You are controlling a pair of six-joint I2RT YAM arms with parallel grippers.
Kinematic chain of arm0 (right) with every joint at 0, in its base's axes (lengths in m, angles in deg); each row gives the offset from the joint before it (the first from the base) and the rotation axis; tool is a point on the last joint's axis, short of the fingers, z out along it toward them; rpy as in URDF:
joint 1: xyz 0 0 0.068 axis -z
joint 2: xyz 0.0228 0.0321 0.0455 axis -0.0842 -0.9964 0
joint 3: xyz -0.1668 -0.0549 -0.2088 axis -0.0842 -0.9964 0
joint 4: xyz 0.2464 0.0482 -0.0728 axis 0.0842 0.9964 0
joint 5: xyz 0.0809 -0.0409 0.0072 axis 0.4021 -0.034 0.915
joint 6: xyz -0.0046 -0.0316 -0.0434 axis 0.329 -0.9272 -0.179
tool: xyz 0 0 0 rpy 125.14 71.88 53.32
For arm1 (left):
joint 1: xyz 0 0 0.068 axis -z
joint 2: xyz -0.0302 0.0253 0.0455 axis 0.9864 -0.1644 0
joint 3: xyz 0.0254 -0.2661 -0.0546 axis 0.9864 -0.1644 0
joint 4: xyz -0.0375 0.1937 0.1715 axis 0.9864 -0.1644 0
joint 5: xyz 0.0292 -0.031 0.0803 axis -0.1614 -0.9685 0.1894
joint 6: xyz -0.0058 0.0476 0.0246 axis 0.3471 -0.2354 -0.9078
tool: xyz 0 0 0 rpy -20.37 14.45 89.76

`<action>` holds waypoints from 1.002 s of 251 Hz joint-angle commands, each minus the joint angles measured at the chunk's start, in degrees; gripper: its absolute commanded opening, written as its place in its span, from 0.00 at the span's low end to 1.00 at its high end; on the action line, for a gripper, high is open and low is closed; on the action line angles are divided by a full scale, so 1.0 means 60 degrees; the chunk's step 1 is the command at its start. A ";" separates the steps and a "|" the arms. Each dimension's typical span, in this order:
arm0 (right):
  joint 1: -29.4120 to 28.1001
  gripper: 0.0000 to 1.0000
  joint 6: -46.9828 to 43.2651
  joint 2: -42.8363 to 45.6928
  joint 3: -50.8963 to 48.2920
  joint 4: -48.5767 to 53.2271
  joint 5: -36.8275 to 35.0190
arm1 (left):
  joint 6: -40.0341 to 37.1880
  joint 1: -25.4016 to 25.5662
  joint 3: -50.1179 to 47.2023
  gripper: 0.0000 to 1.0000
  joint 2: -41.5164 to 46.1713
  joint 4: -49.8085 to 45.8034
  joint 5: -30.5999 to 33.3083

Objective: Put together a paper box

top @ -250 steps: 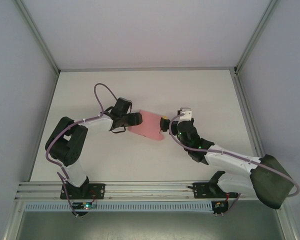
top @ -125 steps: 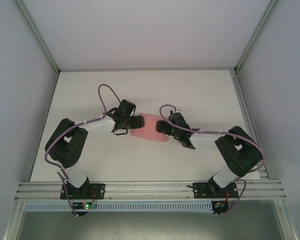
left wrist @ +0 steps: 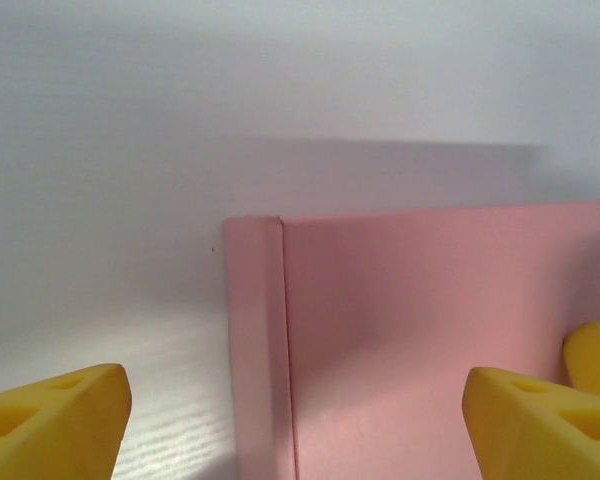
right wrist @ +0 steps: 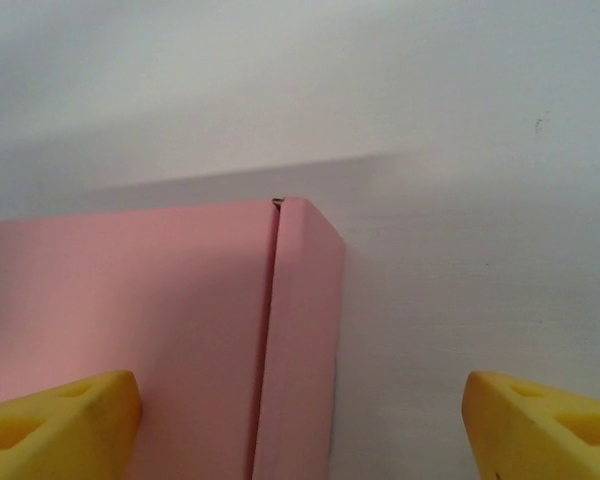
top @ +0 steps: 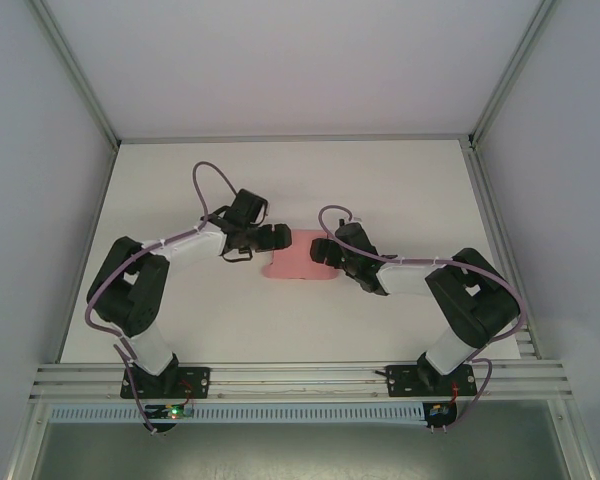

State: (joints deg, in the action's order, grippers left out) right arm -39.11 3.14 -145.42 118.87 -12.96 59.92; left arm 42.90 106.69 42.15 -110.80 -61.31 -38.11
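Note:
The pink paper box (top: 298,264) lies flat on the white table (top: 180,180), between my two grippers. My left gripper (top: 278,238) is at its upper left end, my right gripper (top: 323,253) at its right end. In the left wrist view the box (left wrist: 420,340) shows a creased strip along its left edge, and the left gripper (left wrist: 295,425) stands open, its yellow fingertips (left wrist: 50,420) wide apart astride that edge. From the right wrist the box (right wrist: 130,320) has a folded flap on its right side, with the right gripper (right wrist: 300,425) open across it.
White walls close in the table on the left, back and right. A metal rail (top: 300,378) runs along the near edge by the arm bases. Bare tabletop (top: 310,180) lies behind the box and in front of it.
The right arm has folded in and dropped low beside the box. The left gripper edged to the right. The box now lies flatter and squarer, slightly to the right of where it was.

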 commanded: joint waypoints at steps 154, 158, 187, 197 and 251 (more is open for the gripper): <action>0.1172 0.93 0.0267 0.0610 -0.0896 -0.1592 0.4160 | 0.1731 -0.1594 -0.3341 0.16 -0.0781 0.5825 -0.4216; 0.1174 0.93 0.0288 0.0599 -0.0888 -0.1619 0.4245 | 0.1833 -0.1635 -0.3428 0.16 -0.0795 0.6012 -0.4259; 0.1183 0.93 0.0376 0.0366 -0.0740 -0.1695 0.4978 | 0.2109 -0.1889 -0.3738 0.16 -0.0871 0.6660 -0.4535; 0.1187 0.94 0.0447 0.0212 -0.0647 -0.1715 0.5219 | 0.2091 -0.1912 -0.3776 0.16 -0.0865 0.6719 -0.4572; 0.1112 0.86 0.1498 -0.1035 -0.0315 -0.3532 0.6468 | 0.2129 -0.1930 -0.3809 0.15 -0.0895 0.6862 -0.4519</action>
State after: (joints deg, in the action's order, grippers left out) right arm -32.21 7.27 -147.19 115.33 -25.24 91.50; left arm 54.79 95.78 20.79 -114.29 -19.71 -65.95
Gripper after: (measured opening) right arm 0.896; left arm 0.159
